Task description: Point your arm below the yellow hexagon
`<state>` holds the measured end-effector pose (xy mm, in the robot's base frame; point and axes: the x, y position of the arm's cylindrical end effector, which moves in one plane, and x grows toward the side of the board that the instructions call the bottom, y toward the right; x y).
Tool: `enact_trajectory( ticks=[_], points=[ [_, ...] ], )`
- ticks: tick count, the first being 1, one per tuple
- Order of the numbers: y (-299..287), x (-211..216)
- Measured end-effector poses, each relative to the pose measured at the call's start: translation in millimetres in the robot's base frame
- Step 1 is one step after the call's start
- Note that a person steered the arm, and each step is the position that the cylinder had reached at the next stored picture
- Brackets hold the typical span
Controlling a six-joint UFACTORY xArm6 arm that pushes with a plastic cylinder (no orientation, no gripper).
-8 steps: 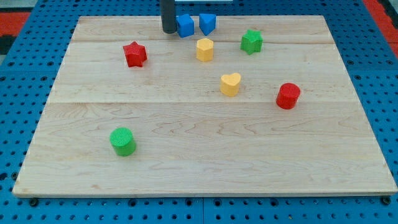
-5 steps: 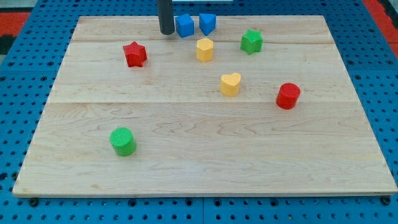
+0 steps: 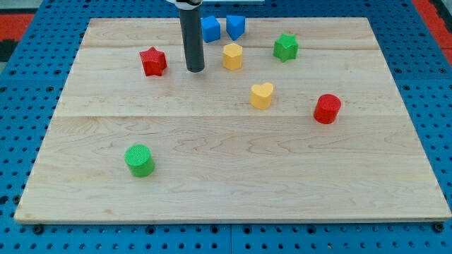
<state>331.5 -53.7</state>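
A single view is given, taken from above and in front, tilted downward. The whole wooden worktop (image 3: 233, 190) is framed, its far edge at the view's top, with blue pegboard (image 3: 21, 141) around it.

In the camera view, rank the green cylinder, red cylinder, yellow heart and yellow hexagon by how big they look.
1. Green cylinder block, tied with red cylinder block; they look alike.
2. Yellow heart block.
3. Yellow hexagon block, only slightly smaller.
The lower blocks may sit nearer the camera, so true sizes stay unsure.
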Motion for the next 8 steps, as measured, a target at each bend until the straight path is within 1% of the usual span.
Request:
enact_trajectory(
  ticks=[2,3,4,5,8],
  points=[
    [21,3],
    [23,28],
    [43,42],
    [57,31],
    [55,25]
  ],
)
